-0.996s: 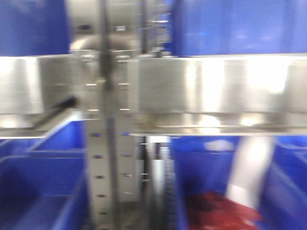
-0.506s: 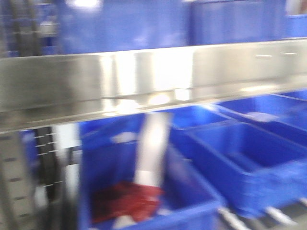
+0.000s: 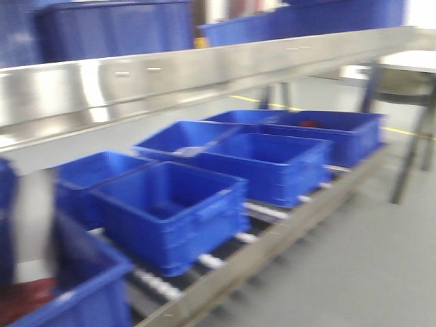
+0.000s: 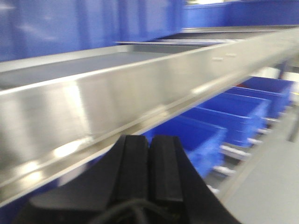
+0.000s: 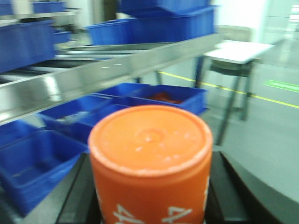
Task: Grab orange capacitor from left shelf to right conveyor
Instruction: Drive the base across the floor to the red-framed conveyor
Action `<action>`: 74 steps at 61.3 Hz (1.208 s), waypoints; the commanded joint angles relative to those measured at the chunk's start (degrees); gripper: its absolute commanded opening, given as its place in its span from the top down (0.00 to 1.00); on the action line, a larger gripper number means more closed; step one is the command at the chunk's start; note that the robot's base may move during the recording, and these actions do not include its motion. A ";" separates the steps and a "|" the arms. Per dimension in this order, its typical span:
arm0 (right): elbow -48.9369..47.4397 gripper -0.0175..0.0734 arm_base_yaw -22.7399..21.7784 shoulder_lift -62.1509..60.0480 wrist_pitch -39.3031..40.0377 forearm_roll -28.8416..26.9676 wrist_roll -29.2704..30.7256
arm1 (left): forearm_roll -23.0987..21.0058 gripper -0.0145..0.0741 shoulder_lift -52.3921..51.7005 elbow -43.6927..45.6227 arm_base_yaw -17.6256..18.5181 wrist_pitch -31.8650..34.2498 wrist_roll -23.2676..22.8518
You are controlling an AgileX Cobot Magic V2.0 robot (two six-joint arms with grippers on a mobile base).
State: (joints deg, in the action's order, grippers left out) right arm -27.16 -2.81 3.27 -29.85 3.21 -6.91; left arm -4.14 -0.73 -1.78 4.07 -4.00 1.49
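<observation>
Right wrist view: orange capacitor (image 5: 150, 158) bears white numerals, cut off below

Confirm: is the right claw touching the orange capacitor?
Touching. Right wrist view: the orange capacitor sits between the right claw's black fingers, both flush against its sides, no gap visible.
</observation>
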 commanded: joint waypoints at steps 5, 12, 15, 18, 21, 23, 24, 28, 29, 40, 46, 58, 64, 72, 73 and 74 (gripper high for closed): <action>-1.67 0.73 -0.23 1.02 5.32 0.87 0.22 | -0.10 0.98 -0.65 0.29 -0.09 4.94 -0.09; -1.67 0.73 -0.23 1.02 5.32 0.87 0.22 | -0.10 0.98 -0.65 0.29 -0.09 4.94 -0.09; -1.67 0.73 -0.23 1.02 5.32 0.87 0.22 | -0.10 0.98 -0.65 0.29 -0.09 4.94 -0.09; -1.67 0.73 -0.23 1.02 5.32 0.87 0.22 | -0.10 0.98 -0.65 0.29 -0.09 4.94 -0.09; -1.67 0.73 -0.23 1.02 5.32 0.87 0.22 | -0.10 0.98 -0.65 0.29 -0.09 4.94 -0.09; -1.67 0.73 -0.23 1.02 5.32 0.87 0.22 | -0.10 0.98 -0.65 0.29 -0.09 4.94 -0.09; -1.67 0.73 -0.23 1.02 5.32 0.87 0.22 | -0.10 0.98 -0.65 0.29 -0.09 4.94 -0.09; -1.67 0.73 -0.23 1.02 5.32 0.87 0.22 | -0.10 0.98 -0.65 0.29 -0.09 4.94 -0.09; -1.67 0.73 -0.23 1.02 5.32 0.87 0.22 | -0.10 0.98 -0.65 0.29 -0.09 4.94 -0.09; -1.67 0.73 -0.23 1.02 5.32 0.87 0.22 | -0.10 0.98 -0.65 0.29 -0.09 4.94 -0.09; -1.67 0.73 -0.23 1.02 5.32 0.87 0.22 | -0.10 0.98 -0.65 0.29 -0.09 4.94 -0.09; -1.67 0.73 -0.23 1.02 5.32 0.87 0.22 | -0.10 0.98 -0.65 0.29 -0.09 4.94 -0.09; -1.67 0.73 -0.23 1.02 5.32 0.87 0.22 | -0.10 0.98 -0.65 0.29 0.02 4.94 -0.09; -1.67 0.73 -0.23 1.02 5.32 0.87 0.22 | -0.10 0.98 -0.65 0.29 0.02 4.94 -0.09; -1.67 0.73 -0.23 1.02 5.32 0.87 0.22 | -0.10 0.98 -0.65 0.29 0.02 4.94 -0.09; -1.67 0.73 -0.23 1.02 5.32 0.87 0.22 | -0.10 0.98 -0.65 0.29 0.02 4.94 -0.09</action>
State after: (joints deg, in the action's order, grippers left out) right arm -27.16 -2.81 3.27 -29.85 3.21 -6.91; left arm -4.14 -0.73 -1.78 4.07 -4.00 1.49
